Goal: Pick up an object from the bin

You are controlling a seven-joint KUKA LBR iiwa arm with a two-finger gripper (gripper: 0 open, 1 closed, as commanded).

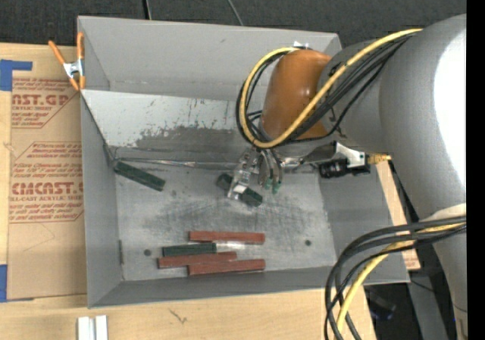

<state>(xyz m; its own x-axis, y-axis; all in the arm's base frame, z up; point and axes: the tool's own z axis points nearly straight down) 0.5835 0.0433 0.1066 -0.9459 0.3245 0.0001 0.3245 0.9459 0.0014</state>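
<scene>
Gripper (246, 184) low at mid-bin, right on a small dark green block (253, 198).
Block lies flat on the bin (303, 217) floor, showing either side of the fingers — apart or clamped, cannot tell. Red and green sticks (220, 251) lie close together, near the front wall.

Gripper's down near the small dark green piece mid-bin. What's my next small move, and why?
Probably nudge the gripper slightly toward the view's lower left, centring it over the small dark green piece. That piece lies alone on the bin floor, sticking out on that side of the gripper; the red-brown and green bars lie close together, lower in view.
</scene>
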